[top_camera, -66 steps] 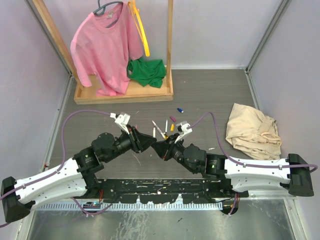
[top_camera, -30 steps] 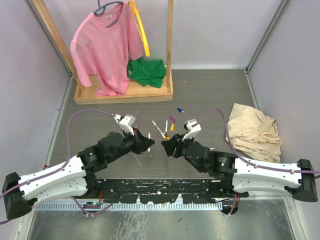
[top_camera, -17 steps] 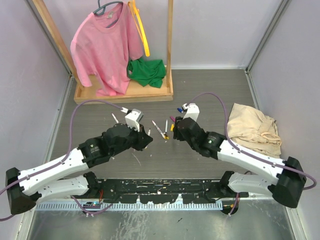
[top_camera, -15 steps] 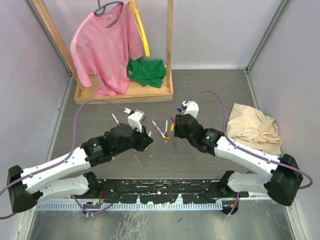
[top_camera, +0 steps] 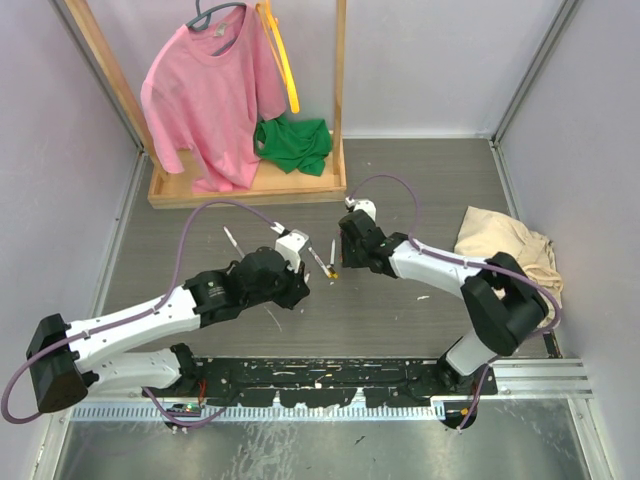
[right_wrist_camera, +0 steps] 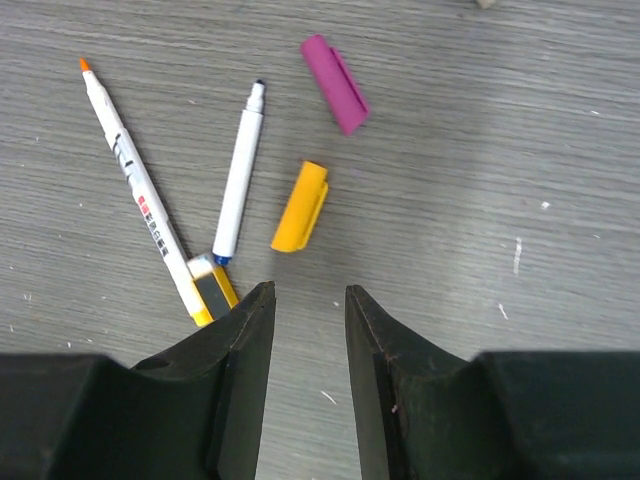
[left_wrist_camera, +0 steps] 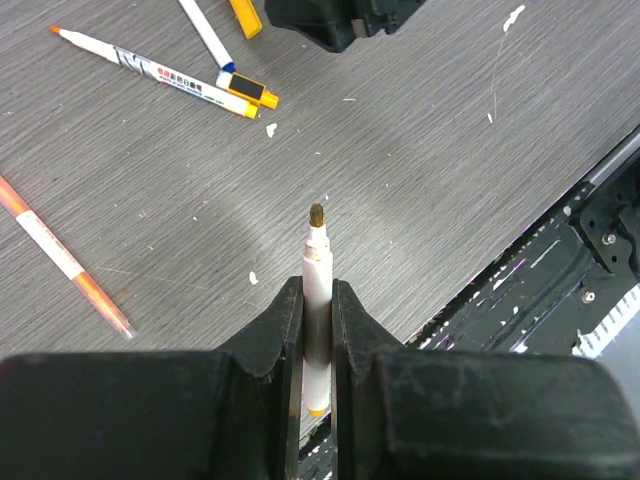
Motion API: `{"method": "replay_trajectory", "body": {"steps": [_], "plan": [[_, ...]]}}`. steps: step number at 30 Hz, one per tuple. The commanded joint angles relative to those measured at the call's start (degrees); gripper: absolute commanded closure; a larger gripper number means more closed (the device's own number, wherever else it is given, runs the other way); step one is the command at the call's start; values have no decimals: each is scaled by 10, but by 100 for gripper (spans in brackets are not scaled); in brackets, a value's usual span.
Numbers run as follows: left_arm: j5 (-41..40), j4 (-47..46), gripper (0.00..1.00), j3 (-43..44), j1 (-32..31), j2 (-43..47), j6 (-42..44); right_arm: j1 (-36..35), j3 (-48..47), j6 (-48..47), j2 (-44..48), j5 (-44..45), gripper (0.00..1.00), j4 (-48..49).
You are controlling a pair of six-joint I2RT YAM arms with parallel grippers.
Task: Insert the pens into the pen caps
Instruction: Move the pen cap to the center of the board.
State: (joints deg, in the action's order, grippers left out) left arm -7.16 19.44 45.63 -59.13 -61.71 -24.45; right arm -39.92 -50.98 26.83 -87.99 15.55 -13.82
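Note:
My left gripper (left_wrist_camera: pixel 318 300) is shut on a white pen (left_wrist_camera: pixel 317 262) with a dull yellow tip, which sticks out forward above the floor. My right gripper (right_wrist_camera: pixel 307 295) is open with nothing between its fingers. It hovers just short of a yellow pen cap (right_wrist_camera: pixel 299 208). A magenta pen cap (right_wrist_camera: pixel 335 83) lies beyond that. Left of the yellow cap lie a blue-tipped pen (right_wrist_camera: pixel 237 175) and an orange-tipped pen (right_wrist_camera: pixel 135 190) with a yellow end. An orange pen (left_wrist_camera: pixel 60 258) lies further left. From above, the left gripper (top_camera: pixel 297 283) and right gripper (top_camera: pixel 350 250) flank the pens (top_camera: pixel 320 260).
A wooden rack (top_camera: pixel 250 185) at the back holds a pink shirt (top_camera: pixel 205 100), a yellow strap (top_camera: pixel 285 70) and a green cloth (top_camera: pixel 293 143). A beige cloth (top_camera: pixel 510 250) lies at the right. Another pen (top_camera: pixel 231 240) lies at the left. The black rail (top_camera: pixel 320 375) runs along the near edge.
The right arm has swung forward and right over the caps, its jaws narrowing. The left arm has lowered its pen.

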Motion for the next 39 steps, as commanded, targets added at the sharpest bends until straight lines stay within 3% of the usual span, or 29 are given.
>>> {"method": "replay_trajectory", "body": {"steps": [1,4,30,34,39], "plan": [[13,-11,100,15,1,-2,22,3,-43,-16,-23,-25,60,52],[10,-12,100,13,0,0,21,3,-59,-18,-47,-49,60,52],[-2,-16,100,4,0,7,17,3,-106,-35,-147,18,64,7],[-1,-18,100,4,0,6,17,3,-104,-34,-149,11,70,7],[-3,-17,100,4,0,6,16,4,-91,-34,-130,19,85,0]]}}
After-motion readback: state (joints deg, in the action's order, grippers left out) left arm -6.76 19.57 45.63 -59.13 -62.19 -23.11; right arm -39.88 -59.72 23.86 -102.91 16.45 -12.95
